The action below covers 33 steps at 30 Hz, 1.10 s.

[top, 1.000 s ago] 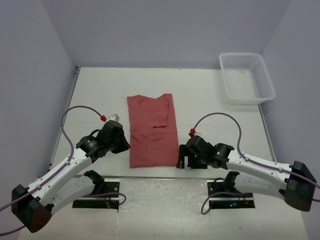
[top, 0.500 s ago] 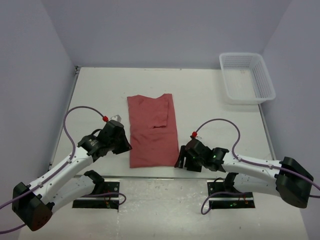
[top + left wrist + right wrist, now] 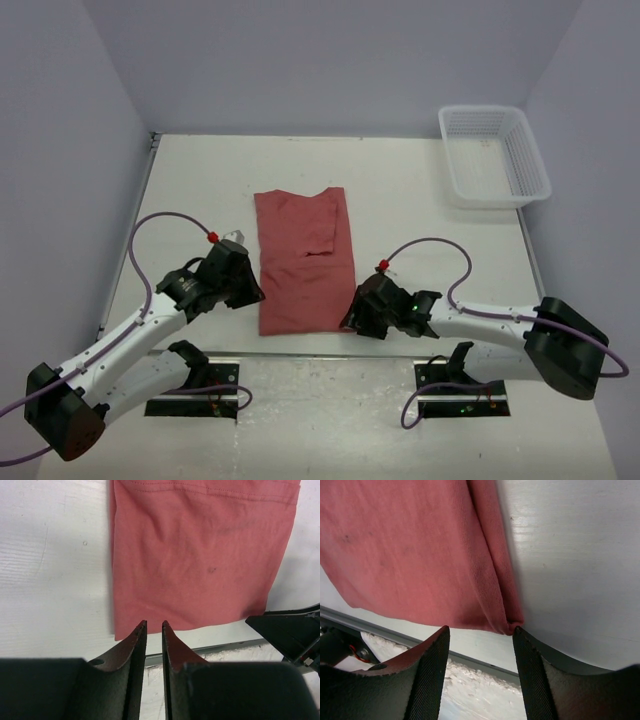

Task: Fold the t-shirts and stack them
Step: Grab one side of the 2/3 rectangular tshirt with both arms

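1. State: 1 brick-red t-shirt (image 3: 303, 260) lies flat mid-table (image 3: 420, 200), folded into a long narrow strip. Its near hem sits just beside the table's front edge. The white basket (image 3: 495, 203) is well apart at far right.
2. Left gripper (image 3: 154, 625): fingers almost together with only a thin slit between, nothing held. The tips hover well above the table by the shirt's left edge, not touching the cloth.
3. Right gripper (image 3: 480, 630): jaws wide apart, nothing held. The shirt's near-right corner lies between the tips.
4. Risk A: if the left fingers go down as they are, they will likely push the hem rather than take it, bunching the strip.
5. Risk B: the right corner shows several stacked layers. A shallow pinch may catch only the top one, so the fold would peel open on lifting.
6. Risk C: the hem is very near the front edge. A low approach could scrape the table or drag cloth over the lip.
7. Risk D: if only 1 side grips, the lift goes skewed and the next fold lands crooked.
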Motion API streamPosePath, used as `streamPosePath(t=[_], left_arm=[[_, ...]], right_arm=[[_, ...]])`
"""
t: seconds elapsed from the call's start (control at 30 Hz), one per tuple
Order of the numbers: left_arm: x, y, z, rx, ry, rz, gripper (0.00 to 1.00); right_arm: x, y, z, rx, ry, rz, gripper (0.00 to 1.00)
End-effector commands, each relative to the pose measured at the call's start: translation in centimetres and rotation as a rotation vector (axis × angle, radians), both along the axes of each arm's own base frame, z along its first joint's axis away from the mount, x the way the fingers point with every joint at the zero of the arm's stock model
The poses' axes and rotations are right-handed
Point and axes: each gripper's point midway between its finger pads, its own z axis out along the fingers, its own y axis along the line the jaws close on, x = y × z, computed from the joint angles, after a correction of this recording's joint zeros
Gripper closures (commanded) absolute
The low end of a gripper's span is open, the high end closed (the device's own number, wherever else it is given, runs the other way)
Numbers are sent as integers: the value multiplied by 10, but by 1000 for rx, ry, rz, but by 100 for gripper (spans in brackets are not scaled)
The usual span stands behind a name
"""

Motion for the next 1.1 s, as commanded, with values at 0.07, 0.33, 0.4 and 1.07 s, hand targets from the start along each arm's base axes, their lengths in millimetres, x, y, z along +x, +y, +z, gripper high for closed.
streamPosePath(t=[0.07,0.33,0.4,1.07], left_arm=[[8,-8,26,-38,-64,-28,80],[8,-9,26,-43,-62,-33,80],[8,-10,27,-45,-65,-35,80],[1,4,19,33,2,-1,83]], right_arm=[[-6,-50,-35,-229,51,-115,44],[-9,-76,-37,-337,74,-217,44],[-7,-76,-38,-357,75,-220,45],[-15,-75,-54,-409,123,-251,92]])
